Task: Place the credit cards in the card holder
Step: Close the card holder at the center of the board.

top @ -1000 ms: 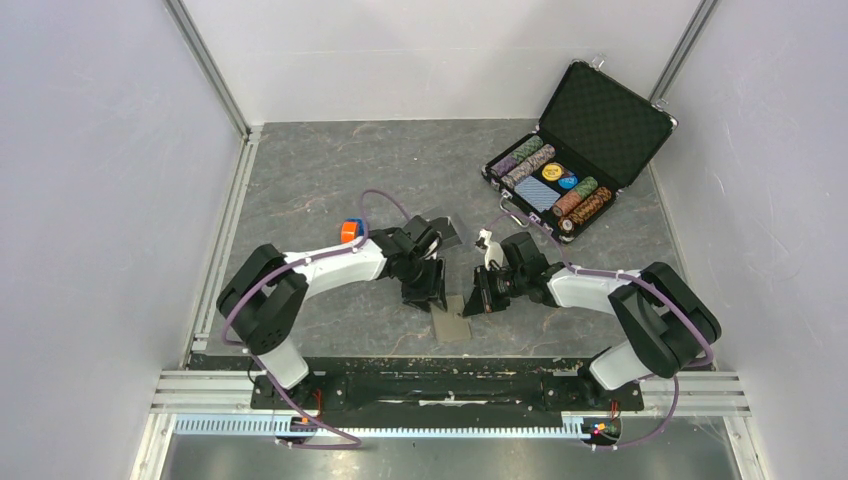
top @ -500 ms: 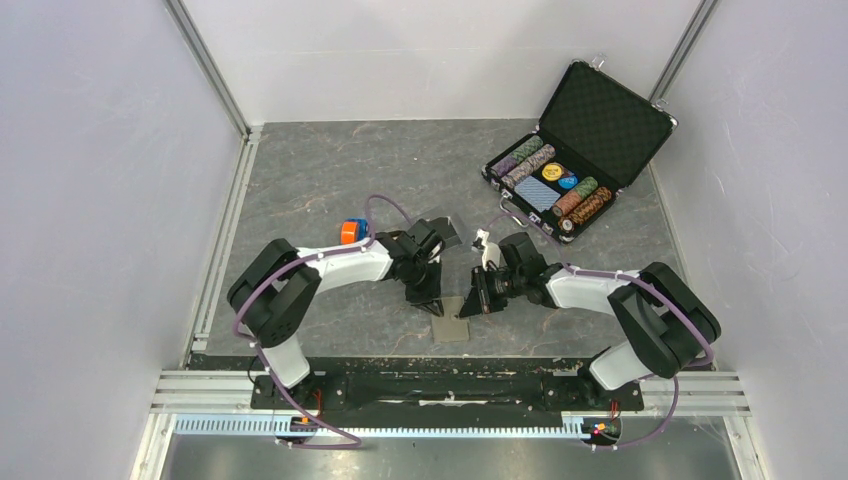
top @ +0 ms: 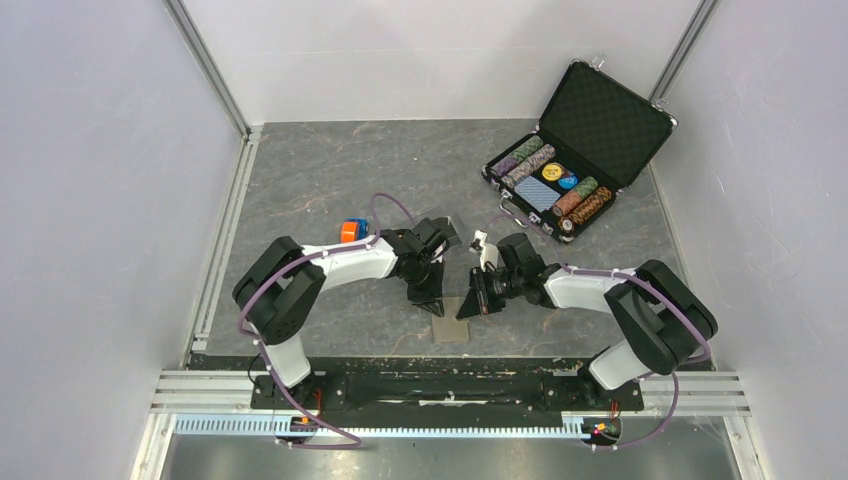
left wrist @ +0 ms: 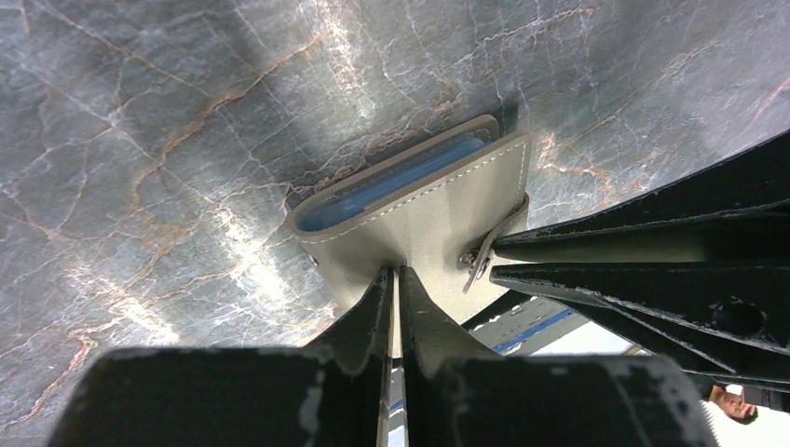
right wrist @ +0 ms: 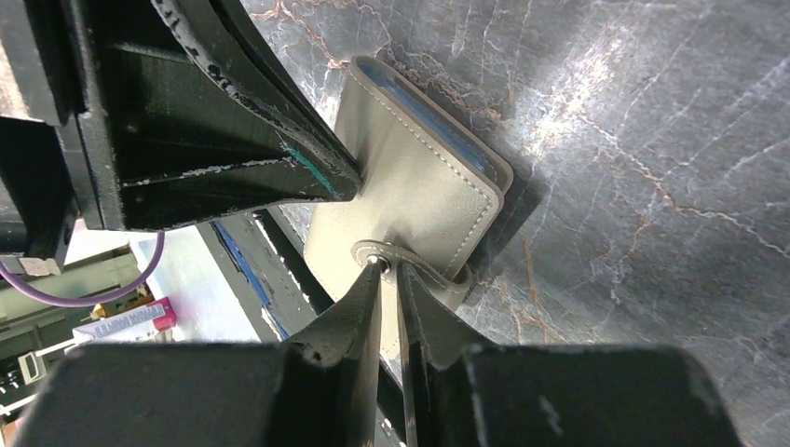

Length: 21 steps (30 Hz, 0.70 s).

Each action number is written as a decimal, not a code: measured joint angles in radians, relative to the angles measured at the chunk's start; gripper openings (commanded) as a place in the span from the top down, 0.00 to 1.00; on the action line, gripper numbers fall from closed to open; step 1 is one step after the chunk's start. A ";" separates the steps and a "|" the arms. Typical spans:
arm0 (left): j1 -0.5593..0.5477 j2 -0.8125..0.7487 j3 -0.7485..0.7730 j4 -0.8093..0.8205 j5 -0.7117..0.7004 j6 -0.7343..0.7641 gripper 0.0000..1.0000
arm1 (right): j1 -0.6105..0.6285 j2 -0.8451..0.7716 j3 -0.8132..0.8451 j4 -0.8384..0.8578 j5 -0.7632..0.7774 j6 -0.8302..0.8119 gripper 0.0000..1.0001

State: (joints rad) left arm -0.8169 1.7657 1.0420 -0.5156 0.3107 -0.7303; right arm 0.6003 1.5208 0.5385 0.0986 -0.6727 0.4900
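Card holder (left wrist: 419,219) touched by left fingers (left wrist: 359,321), pinched by right fingers (right wrist: 347,321).

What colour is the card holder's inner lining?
Pale blue, set against the grey-taupe outside of the card holder; it shows best in the left wrist view.

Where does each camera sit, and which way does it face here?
Top external: above and behind the arms, looking down on the grey marbled table; both arms show whole, bases at the bottom.
Left wrist: on the left arm, facing along the left gripper to the grey-taupe fold-over card holder.
Right wrist: on the right arm, facing along the right gripper to that holder.
Shared: both wrist views show the holder with both grippers at it.
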 measured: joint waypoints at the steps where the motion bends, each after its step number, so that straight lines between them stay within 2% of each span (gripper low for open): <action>1: -0.001 0.000 0.001 -0.002 -0.001 0.000 0.90 | 0.000 0.002 0.000 0.000 -0.001 0.000 0.86; 8: -0.009 0.007 0.016 -0.021 -0.016 0.001 0.90 | 0.003 0.026 0.030 -0.037 0.000 -0.008 0.86; 21: -0.016 0.011 0.025 -0.040 -0.032 0.002 0.87 | 0.061 0.091 0.180 -0.276 0.099 -0.056 0.88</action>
State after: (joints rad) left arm -0.8333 1.7763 1.0672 -0.5556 0.2783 -0.7280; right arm 0.6613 1.6119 0.7189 -0.1772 -0.5739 0.4339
